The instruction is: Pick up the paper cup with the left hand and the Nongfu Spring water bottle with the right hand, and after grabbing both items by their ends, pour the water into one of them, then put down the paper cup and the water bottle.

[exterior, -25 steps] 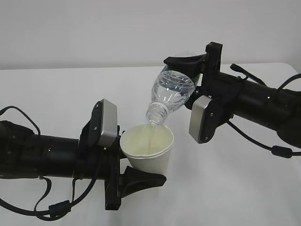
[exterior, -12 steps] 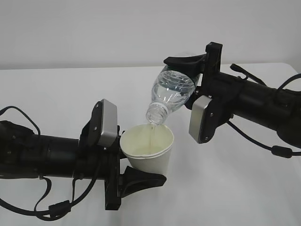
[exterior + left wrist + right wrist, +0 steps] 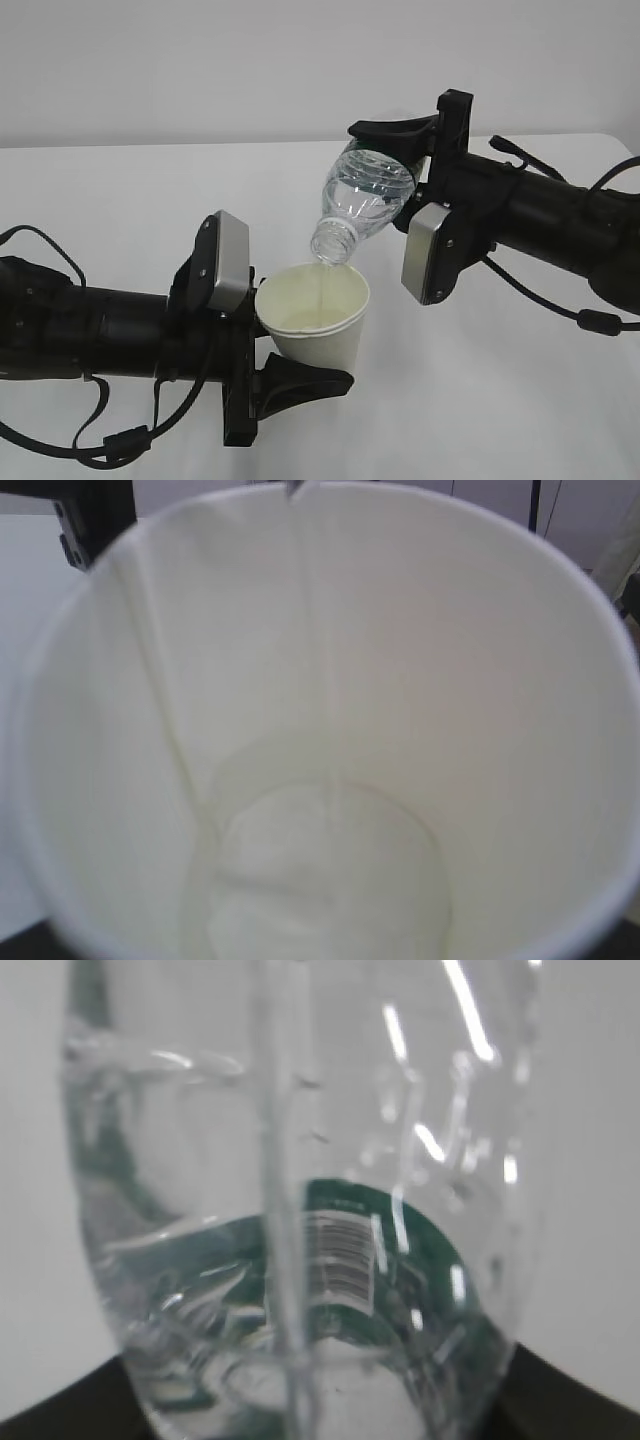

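Observation:
The white paper cup [image 3: 320, 325] is held off the table, nearly upright, with my left gripper [image 3: 287, 338] shut on its lower end; one black finger [image 3: 305, 383] shows under it. Up to the right, the clear Nongfu Spring water bottle [image 3: 365, 192] tilts neck-down, and my right gripper [image 3: 405, 178] is shut on its base end. A thin stream of water [image 3: 322, 276] runs from the neck into the cup. The left wrist view is filled by the cup's inside [image 3: 420, 680], with water pooled at the bottom [image 3: 330, 870]. The right wrist view shows the bottle [image 3: 300, 1140], its green label [image 3: 410, 1230] and water [image 3: 190, 1270].
The white table [image 3: 120, 210] stretches under both arms to a pale wall behind. Loose black cables [image 3: 560, 305] hang off the right arm, and more trail from the left arm [image 3: 110, 440].

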Tool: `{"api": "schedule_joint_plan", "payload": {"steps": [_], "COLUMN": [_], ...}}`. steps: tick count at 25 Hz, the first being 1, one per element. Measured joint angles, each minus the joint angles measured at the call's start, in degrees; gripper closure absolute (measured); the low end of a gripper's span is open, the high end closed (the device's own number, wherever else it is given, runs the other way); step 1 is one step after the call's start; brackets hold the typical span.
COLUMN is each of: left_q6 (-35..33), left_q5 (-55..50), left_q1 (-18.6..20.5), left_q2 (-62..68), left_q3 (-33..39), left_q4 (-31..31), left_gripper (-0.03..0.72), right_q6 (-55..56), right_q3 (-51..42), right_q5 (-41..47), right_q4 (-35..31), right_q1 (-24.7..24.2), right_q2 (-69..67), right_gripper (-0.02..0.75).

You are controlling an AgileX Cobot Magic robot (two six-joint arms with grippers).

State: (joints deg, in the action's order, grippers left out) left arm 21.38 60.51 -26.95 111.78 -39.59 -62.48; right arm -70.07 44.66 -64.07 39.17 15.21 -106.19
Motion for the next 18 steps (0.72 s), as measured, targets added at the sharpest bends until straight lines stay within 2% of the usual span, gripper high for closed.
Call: {"api": "schedule_joint_plan", "payload": {"steps": [18], "left_q6": [0.0], "left_q5": [-0.1], "left_q1": [0.0], "left_q2": [0.0], "left_q3": [0.0], "left_q4": [0.0], "left_gripper": [0.253], "right_q6": [0.0], "right_q3": [0.0], "right_q5": [0.0], "right_q4": [0.0], "right_q1": [0.0], "right_q2": [0.0], "right_gripper": [0.327]}}
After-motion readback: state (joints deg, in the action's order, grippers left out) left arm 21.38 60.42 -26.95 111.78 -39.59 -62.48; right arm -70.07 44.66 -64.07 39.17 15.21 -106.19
